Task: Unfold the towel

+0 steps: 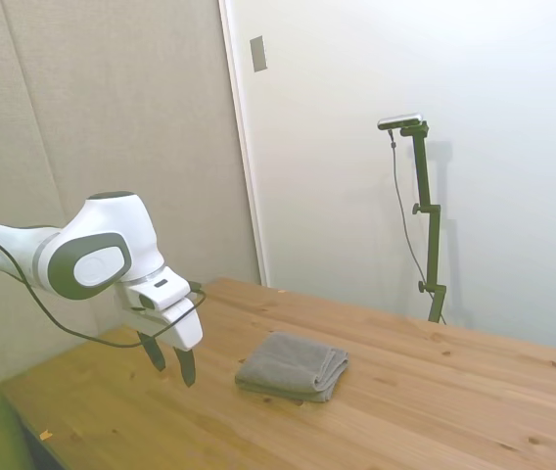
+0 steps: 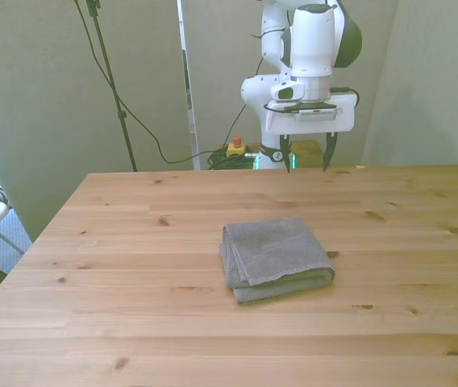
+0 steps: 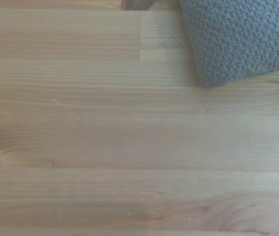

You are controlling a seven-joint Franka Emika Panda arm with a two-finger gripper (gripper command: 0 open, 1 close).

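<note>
1. Grey and fluffy, the towel [image 2: 277, 258] lies folded near the middle of the wooden bench [image 2: 132, 242]. Nothing is touching it.
2. My end effector [image 2: 308, 160] hangs in the air above the far part of the bench, well apart from the towel. Its two fingers are spread apart and hold nothing.
3. In the wrist view I see just one rounded corner of the towel [image 3: 237, 39] and lots of bare wood. So I am off to one side of it, not over it.
4. The towel is thick, with layers stacked up. I think I could pinch all the layers at once. Then the whole bundle would lift and stay folded.
5. I could also grab the folded side, not the loose edges. Pulling there would only drag the towel along the bench.
6. If I pinch too little, the soft cloth may slip out of my fingers.
</note>
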